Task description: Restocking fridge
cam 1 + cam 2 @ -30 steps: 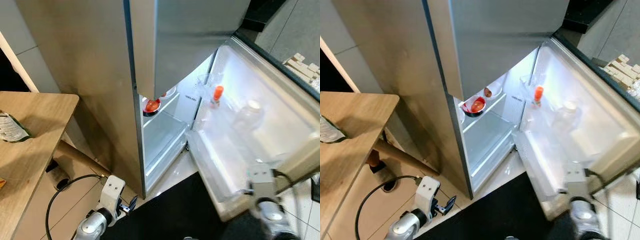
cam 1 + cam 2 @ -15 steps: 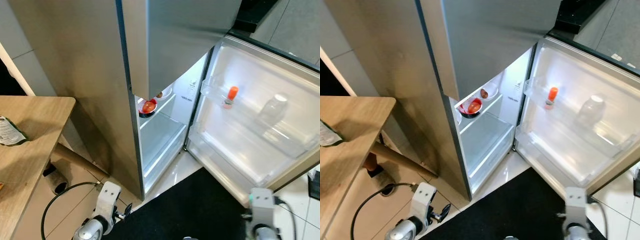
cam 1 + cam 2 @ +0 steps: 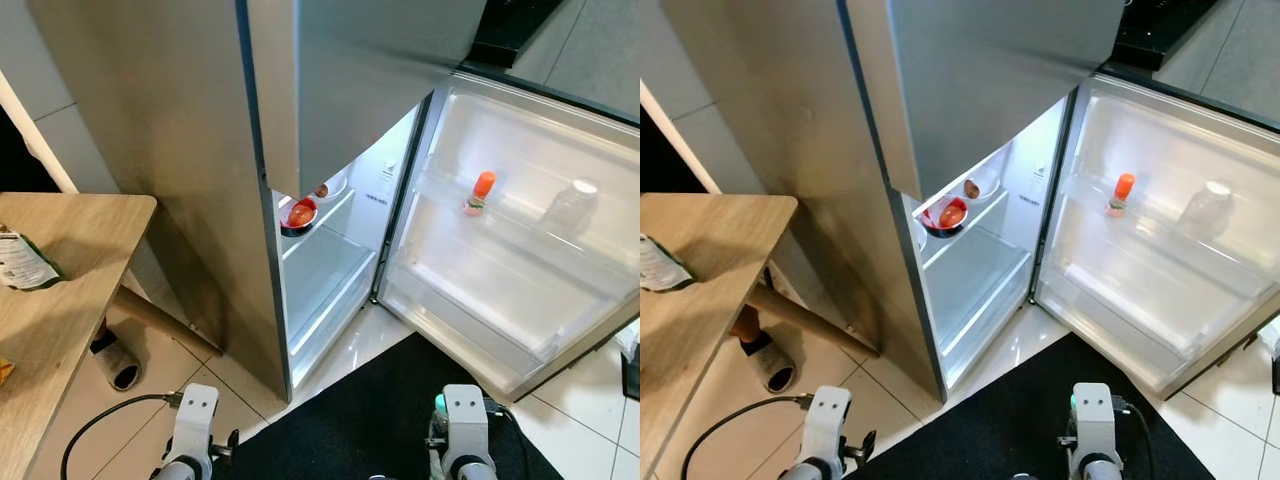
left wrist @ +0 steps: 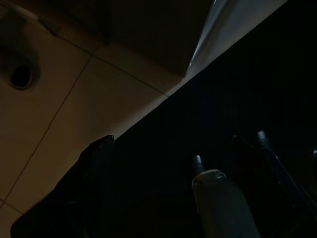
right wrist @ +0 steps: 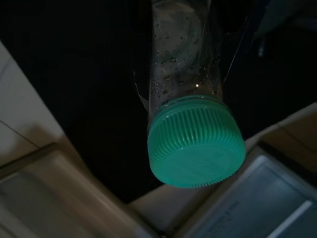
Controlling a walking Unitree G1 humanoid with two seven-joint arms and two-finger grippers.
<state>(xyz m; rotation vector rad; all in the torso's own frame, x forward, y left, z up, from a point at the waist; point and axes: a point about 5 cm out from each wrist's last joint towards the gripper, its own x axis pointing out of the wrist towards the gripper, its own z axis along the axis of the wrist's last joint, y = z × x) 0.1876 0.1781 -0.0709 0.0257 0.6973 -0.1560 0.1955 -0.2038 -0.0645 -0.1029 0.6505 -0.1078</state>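
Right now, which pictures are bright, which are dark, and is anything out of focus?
Eye views: the lit fridge door nearly washes out, sharp elsewhere. Left wrist view: very dark, only floor tiles readable. Right wrist view: dim, green bottle cap clear, background soft.

Fridge lower compartment open at frame centre, door swung wide to the right, bare glass shelf free below red bowl, door rack mostly free between orange-capped bottle and clear jar, wooden table blocking lower left
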